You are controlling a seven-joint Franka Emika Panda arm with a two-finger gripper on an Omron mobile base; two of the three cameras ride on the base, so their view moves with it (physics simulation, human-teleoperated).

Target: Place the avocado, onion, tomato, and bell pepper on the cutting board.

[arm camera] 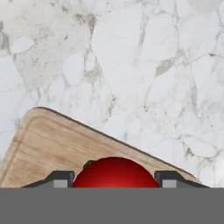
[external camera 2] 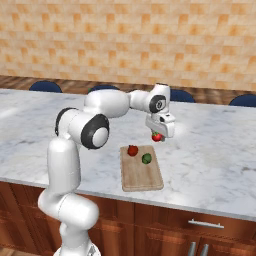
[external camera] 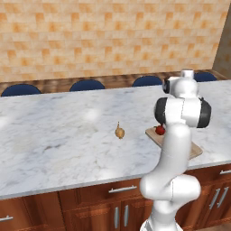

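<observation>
Holding a round red vegetable (arm camera: 114, 172) between its two fingers, the gripper (external camera 2: 158, 135) hung over the far end of the cutting board (external camera 2: 141, 173); jaws clamped on its widest part, which looked right for something smooth, light and probably easy to squash; another red one (external camera 2: 132, 150) and the avocado (external camera 2: 146, 158) already sat on the board; the onion (external camera: 119, 132) was well off on the counter (external camera: 58, 140), best pinched across the bulb, not the stem.

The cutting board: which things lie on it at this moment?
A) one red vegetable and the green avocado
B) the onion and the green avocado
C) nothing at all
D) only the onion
A: in the right base view a red vegetable and the green avocado rest on the cutting board, while the onion sits on the marble counter, apart from the board.
</observation>
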